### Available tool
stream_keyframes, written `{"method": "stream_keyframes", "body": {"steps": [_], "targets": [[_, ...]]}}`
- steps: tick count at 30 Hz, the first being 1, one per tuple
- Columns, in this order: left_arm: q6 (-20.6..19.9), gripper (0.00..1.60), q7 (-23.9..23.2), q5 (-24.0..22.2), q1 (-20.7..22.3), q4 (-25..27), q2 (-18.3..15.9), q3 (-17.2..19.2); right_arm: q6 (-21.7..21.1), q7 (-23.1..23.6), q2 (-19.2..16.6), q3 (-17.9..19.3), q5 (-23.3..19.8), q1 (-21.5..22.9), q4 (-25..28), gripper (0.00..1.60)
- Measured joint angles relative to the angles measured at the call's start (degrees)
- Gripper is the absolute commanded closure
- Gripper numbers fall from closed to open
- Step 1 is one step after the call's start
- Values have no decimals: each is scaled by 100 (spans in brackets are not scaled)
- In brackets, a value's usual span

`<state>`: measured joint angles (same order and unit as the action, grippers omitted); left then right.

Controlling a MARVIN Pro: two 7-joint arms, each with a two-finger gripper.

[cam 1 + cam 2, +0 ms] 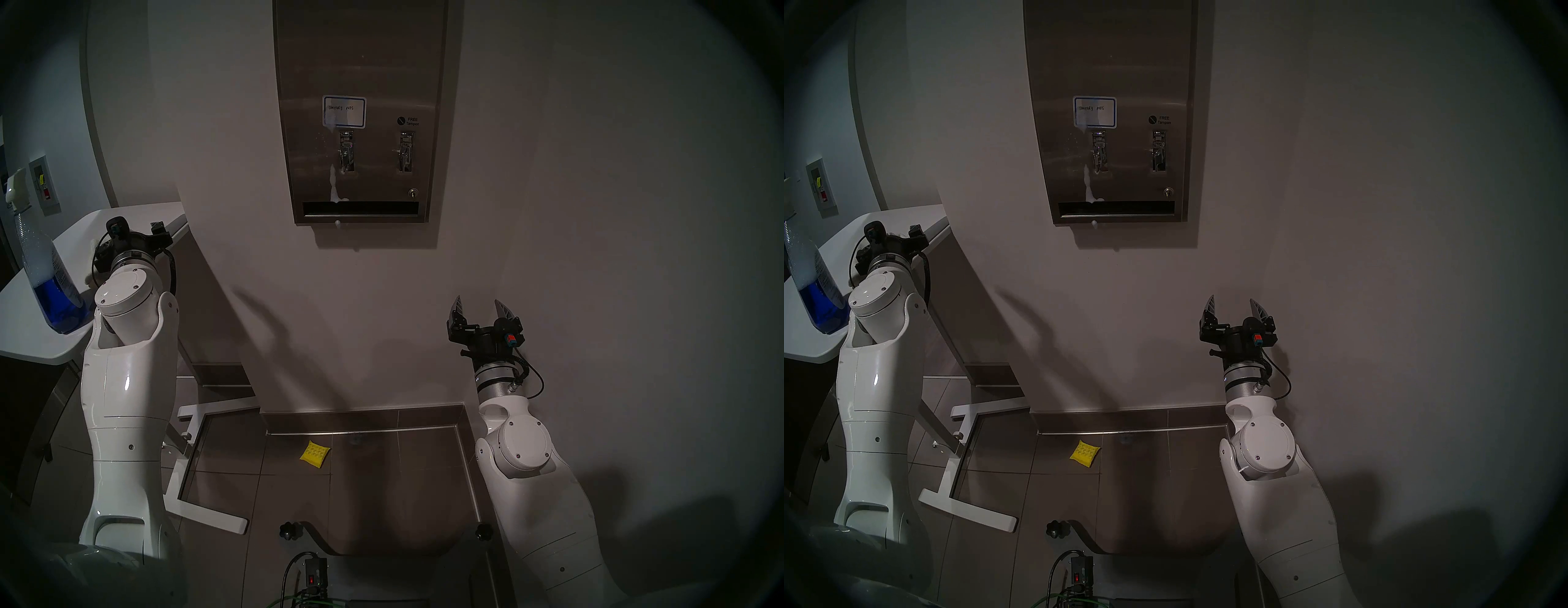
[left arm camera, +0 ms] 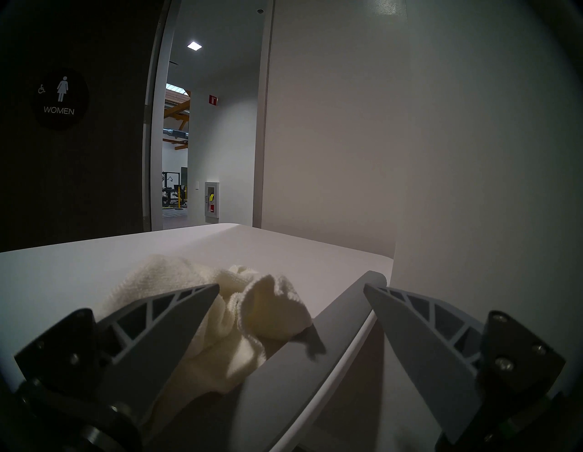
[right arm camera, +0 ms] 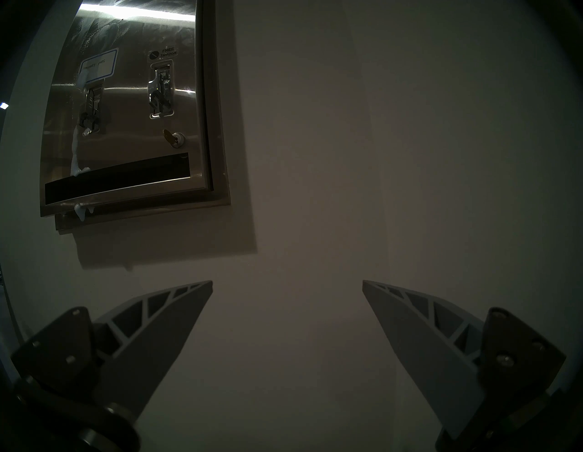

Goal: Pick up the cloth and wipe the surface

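The cloth [image 2: 239, 315], a crumpled cream-white terry rag, lies on the white table [image 2: 284, 249] near its edge. My left gripper [image 2: 291, 285] stands open just in front of it, with one finger over the cloth and the other past the table's edge. In the head views its wrist hides the fingers. The surface [image 1: 360, 63], a brushed steel dispenser front on the wall, has a white foam streak [image 1: 334, 187] running from its left lever to the dark slot. My right gripper [image 1: 481, 308] is open and empty, below and to the right of the dispenser [image 3: 132, 104], facing bare wall.
A spray bottle [image 1: 46, 276] with blue liquid stands on the table beside my left arm. A yellow quilted pad [image 1: 315, 453] lies on the tiled floor by the wall. The table's white legs [image 1: 203, 467] spread across the floor. A doorway [image 2: 202, 142] stands open beyond the table.
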<state>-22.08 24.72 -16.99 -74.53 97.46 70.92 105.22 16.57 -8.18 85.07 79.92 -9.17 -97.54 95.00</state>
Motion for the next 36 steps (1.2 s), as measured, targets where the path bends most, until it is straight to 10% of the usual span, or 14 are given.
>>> {"method": "stream_keyframes", "body": {"steps": [18, 24, 30, 32, 36], "targets": [[142, 4, -242, 16, 144, -494, -170, 70, 0, -6, -6, -5, -4, 0, 1, 0], [176, 106, -318, 15, 147, -568, -184, 77, 0, -8, -8, -7, -6, 0, 2, 0], [196, 119, -370, 19, 148, -610, -192, 76, 0, -10, -10, -8, -7, 0, 2, 0], [202, 160, -383, 21, 148, -621, -194, 76, 0, -10, -10, -8, -7, 0, 2, 0], [218, 160, -405, 29, 149, -641, -200, 76, 0, -11, -12, -10, -8, 0, 2, 0]]}}
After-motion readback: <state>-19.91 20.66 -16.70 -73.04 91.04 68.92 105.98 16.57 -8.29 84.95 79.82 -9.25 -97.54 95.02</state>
